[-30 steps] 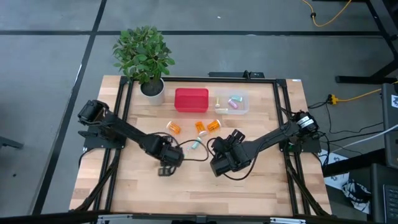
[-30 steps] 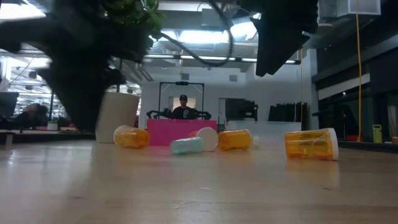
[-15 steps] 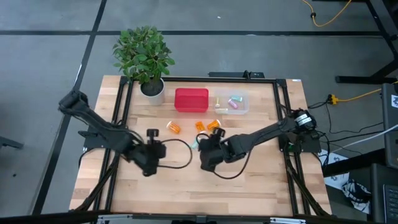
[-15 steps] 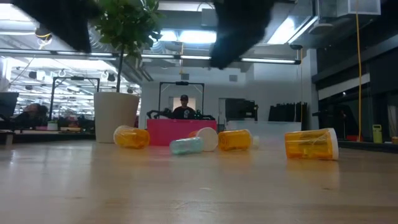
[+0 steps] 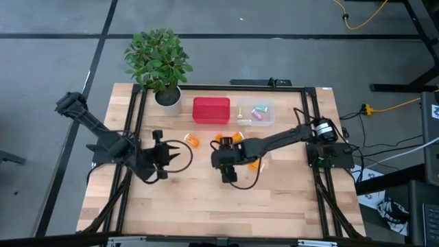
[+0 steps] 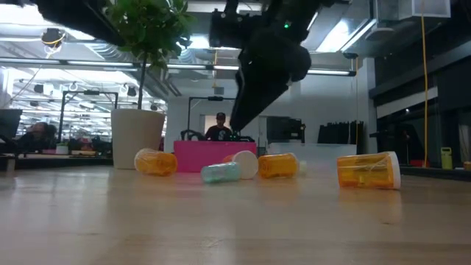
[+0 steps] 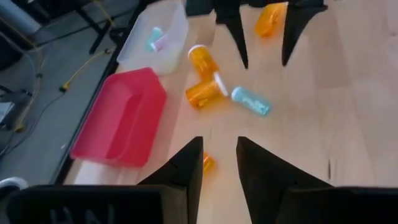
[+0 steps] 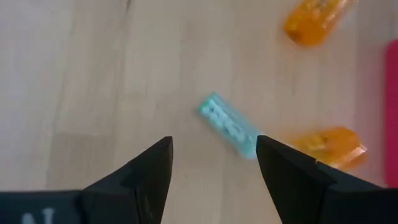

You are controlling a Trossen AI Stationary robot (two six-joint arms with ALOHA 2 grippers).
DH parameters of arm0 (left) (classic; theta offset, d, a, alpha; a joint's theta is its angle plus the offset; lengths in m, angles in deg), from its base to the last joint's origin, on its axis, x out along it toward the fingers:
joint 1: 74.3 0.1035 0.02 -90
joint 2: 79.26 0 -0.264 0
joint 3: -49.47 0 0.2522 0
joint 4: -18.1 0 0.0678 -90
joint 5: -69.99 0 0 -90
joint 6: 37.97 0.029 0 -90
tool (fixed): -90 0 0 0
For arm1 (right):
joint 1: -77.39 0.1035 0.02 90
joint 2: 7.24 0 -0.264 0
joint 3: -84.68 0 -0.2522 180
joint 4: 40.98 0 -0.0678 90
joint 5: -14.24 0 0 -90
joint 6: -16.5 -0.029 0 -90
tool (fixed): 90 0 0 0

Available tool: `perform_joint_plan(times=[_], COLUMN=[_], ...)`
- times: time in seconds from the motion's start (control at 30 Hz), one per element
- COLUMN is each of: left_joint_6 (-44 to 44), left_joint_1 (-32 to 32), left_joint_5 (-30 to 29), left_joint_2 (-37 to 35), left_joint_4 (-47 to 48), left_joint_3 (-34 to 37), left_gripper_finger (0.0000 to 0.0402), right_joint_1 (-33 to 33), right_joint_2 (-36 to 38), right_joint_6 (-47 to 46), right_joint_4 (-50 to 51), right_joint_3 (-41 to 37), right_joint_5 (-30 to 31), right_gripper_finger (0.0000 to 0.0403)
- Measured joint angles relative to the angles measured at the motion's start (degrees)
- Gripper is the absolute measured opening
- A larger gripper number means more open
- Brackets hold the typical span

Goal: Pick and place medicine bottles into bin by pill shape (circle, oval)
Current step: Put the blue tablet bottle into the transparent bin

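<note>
A teal medicine bottle (image 8: 227, 127) lies on its side on the wooden table. My right gripper (image 8: 212, 149) is open above it, with one finger on each side and touching nothing. In the high view my right gripper (image 5: 221, 163) covers this bottle. Orange white-capped bottles lie on their sides nearby (image 5: 192, 141) (image 5: 236, 137) (image 5: 254, 165); in the low view they show beside the teal bottle (image 6: 221, 173). My left gripper (image 5: 171, 156) is open and empty at the table's left part, also seen in its wrist view (image 7: 219, 149).
A red bin (image 5: 211, 110) and a clear bin (image 5: 256, 113) holding several pastel bottles stand at the far edge. A potted plant (image 5: 159, 65) stands at the far left corner. A black frame (image 5: 134, 123) runs along the table's sides.
My right gripper has gone toward the table's left and a little toward the far edge, ending over the teal bottle. My left gripper has drawn back toward the table's left edge and somewhat toward the far edge. The bottles have stayed where they were.
</note>
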Motion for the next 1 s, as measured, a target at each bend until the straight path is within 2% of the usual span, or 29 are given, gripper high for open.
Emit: perform_joint_plan(times=[0.07,0.17,0.23,0.3,0.5,0.83,1.0], left_joint_6=[4.13,11.30,16.26,18.37,17.95,21.08,20.42], left_joint_1=[1.29,3.37,4.84,6.13,8.50,11.47,12.39], left_joint_5=[2.44,9.91,14.15,15.76,16.65,21.58,22.64], left_joint_2=[-1.81,-4.09,-5.12,-5.97,-6.71,-6.71,-6.71], left_joint_4=[-8.16,-18.92,-24.29,-27.34,-28.20,-28.12,-28.06], left_joint_3=[4.05,9.39,11.64,12.60,12.83,12.83,12.83], left_gripper_finger=[0.0092,0.0092,0.0092,0.0092,0.0092,0.0092,0.0092], right_joint_1=[-1.14,-2.58,-3.31,-3.98,-5.62,-6.21,-6.21], right_joint_2=[0.00,0.00,0.00,-0.26,-3.23,-9.70,-10.49], right_joint_6=[1.18,3.53,4.86,5.79,6.27,7.09,-1.41], right_joint_4=[-1.57,-3.88,-4.75,-4.99,-6.86,-7.82,-7.63], right_joint_3=[-0.05,-0.05,-0.05,0.01,-0.01,-0.03,0.21], right_joint_5=[-2.70,-7.89,-8.97,-9.05,-10.72,-11.40,-11.25], right_gripper_finger=[0.0234,0.0234,0.0234,0.0234,0.0234,0.0234,0.0234])
